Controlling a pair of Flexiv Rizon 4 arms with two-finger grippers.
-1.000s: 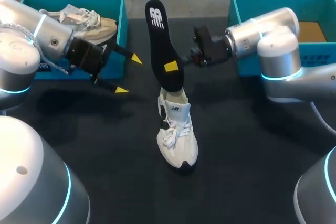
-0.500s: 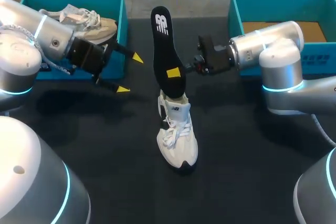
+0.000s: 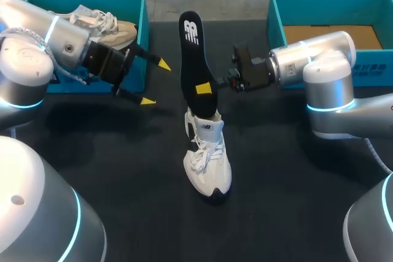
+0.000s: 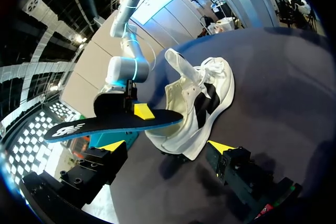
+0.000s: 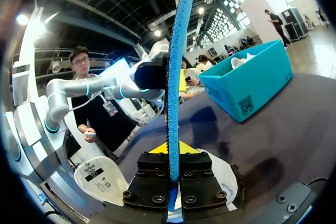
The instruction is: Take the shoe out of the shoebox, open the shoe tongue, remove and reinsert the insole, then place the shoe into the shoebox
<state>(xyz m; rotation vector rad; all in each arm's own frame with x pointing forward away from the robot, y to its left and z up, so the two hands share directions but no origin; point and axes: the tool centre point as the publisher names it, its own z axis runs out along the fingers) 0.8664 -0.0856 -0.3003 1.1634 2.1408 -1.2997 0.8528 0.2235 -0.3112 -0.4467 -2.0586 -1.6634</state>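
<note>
A white shoe (image 3: 207, 157) stands on the black table, toe toward me. A black insole (image 3: 193, 53) with a blue underside rises steeply from the shoe's opening, its lower end at the collar. My right gripper (image 3: 205, 88) is shut on the insole's lower part, reaching in from the right. In the right wrist view the insole's blue edge (image 5: 176, 72) stands upright between the fingers of that gripper (image 5: 174, 149), with the shoe (image 5: 102, 178) below. My left gripper (image 3: 155, 82) hangs open to the left of the insole, holding nothing. The left wrist view shows the shoe (image 4: 202, 103) and insole (image 4: 113, 125) ahead of this gripper (image 4: 167, 148).
A teal shoebox (image 3: 142, 10) at the back left holds a second shoe (image 3: 101, 26). Another teal shoebox (image 3: 276, 10) at the back right has a brown cardboard floor, behind my right arm. The left box (image 5: 252, 85) also shows in the right wrist view.
The right gripper has shifted the insole slightly right and stood it more upright over the shoe's opening. The left gripper has drifted a little right, still open.
</note>
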